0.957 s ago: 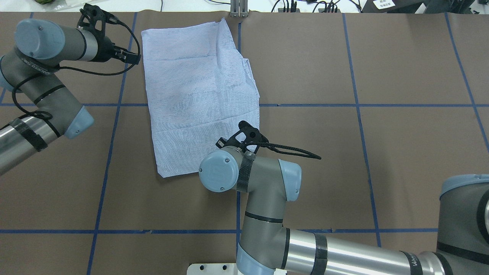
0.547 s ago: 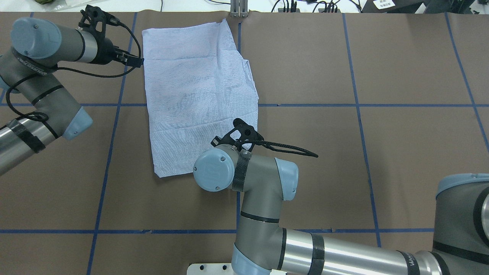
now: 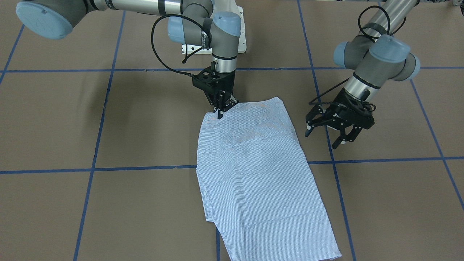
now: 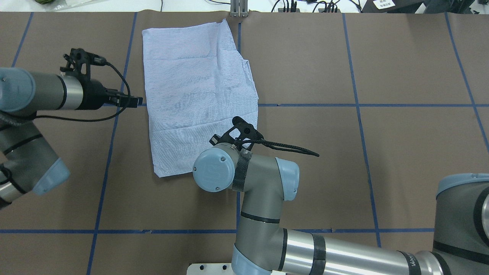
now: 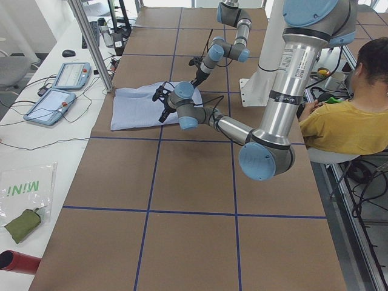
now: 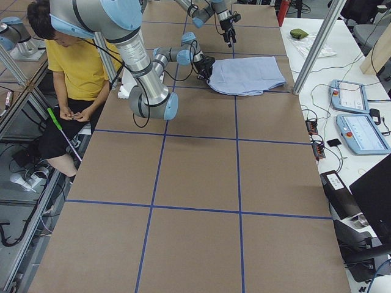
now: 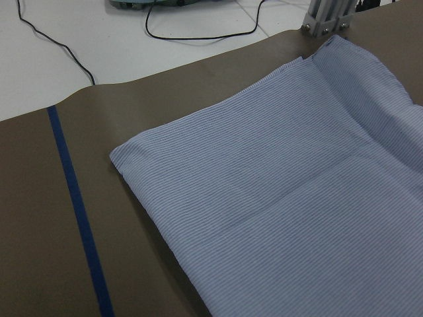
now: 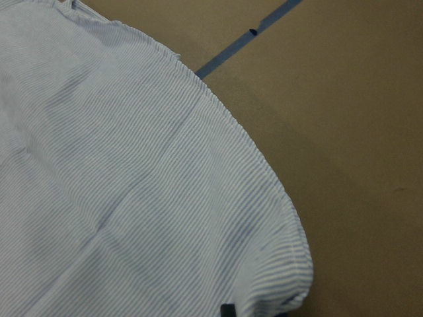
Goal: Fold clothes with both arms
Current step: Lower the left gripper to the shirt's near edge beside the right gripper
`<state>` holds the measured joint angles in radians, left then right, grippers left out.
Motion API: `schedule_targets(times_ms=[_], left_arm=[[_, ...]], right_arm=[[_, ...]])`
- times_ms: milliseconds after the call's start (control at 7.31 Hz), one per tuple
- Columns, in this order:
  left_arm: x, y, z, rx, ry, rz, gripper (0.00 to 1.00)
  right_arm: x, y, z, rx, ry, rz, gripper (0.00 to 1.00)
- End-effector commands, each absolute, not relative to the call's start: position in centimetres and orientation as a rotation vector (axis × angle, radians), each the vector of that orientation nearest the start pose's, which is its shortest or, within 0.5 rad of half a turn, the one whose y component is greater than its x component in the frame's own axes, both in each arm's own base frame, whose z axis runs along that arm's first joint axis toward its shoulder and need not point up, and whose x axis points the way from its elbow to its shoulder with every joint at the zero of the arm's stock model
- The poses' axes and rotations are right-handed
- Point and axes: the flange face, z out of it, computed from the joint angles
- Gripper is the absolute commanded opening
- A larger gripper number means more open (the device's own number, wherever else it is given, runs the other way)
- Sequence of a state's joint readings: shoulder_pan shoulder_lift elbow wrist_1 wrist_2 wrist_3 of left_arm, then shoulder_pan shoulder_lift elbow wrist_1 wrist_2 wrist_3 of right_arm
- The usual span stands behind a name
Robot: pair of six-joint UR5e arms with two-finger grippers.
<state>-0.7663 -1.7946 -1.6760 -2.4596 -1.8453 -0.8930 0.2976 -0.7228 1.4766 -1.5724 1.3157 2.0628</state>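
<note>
The light blue striped shirt (image 4: 198, 88) lies folded into a long rectangle on the brown table; it also shows in the front view (image 3: 253, 181). My right gripper (image 3: 220, 110) points down, shut on the shirt's corner nearest the robot base. The right wrist view shows that hem and corner (image 8: 198, 198) close up. In the overhead view my own wrist hides the right gripper. My left gripper (image 3: 322, 137) is open and empty, hovering just beside the shirt's long edge without touching it; it also shows in the overhead view (image 4: 135, 101). The left wrist view shows the shirt's far end (image 7: 284, 211).
An aluminium post (image 4: 238, 9) stands at the table's far edge by the shirt's far corner. Two teach pendants (image 5: 60, 91) and cables lie on the white bench beyond. A person in yellow (image 5: 345, 121) sits behind the robot. Blue tape lines grid the table.
My left gripper has moved from the shirt's far corner back along its edge, toward the robot. My right arm shifted slightly left, dragging the near corner, then stayed still.
</note>
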Motion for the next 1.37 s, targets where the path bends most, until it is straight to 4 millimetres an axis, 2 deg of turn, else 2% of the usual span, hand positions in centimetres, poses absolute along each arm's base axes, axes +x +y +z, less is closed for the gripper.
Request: schedule_targets(times_ms=[0, 137, 274, 410, 547, 821, 957, 1231], left_arm=[[39.6, -41.7, 39.0, 0.511, 1.120, -0.078, 1.00], [42.6, -39.0, 39.2, 0.473, 1.126, -0.152, 1.00], [44.0, -37.7, 39.1, 0.449, 1.136, -0.165, 1.00], [44.5, -37.4, 39.3, 0.424, 1.124, -0.176, 0.99], [46.0, -36.8, 39.2, 0.351, 1.087, -0.243, 0.93], [47.3, -36.3, 38.5, 0.345, 1.076, -0.274, 0.78], [47.7, -36.0, 38.1, 0.340, 1.081, -0.271, 0.74], [48.5, -34.7, 38.1, 0.325, 1.083, -0.248, 0.74]], right_arm=[[-66.3, -37.0, 17.7, 0.176, -0.794, 0.845, 0.00], [-66.3, -37.0, 17.7, 0.176, -0.794, 0.845, 0.00], [-66.3, -37.0, 17.7, 0.176, -0.794, 0.845, 0.00], [-66.3, -37.0, 17.7, 0.176, -0.794, 0.845, 0.00], [-66.3, -37.0, 17.7, 0.176, -0.794, 0.845, 0.00], [-66.3, -37.0, 17.7, 0.176, -0.794, 0.845, 0.00], [-66.3, -37.0, 17.7, 0.176, -0.794, 0.845, 0.00], [-66.3, -37.0, 17.7, 0.176, -0.794, 0.845, 0.00]])
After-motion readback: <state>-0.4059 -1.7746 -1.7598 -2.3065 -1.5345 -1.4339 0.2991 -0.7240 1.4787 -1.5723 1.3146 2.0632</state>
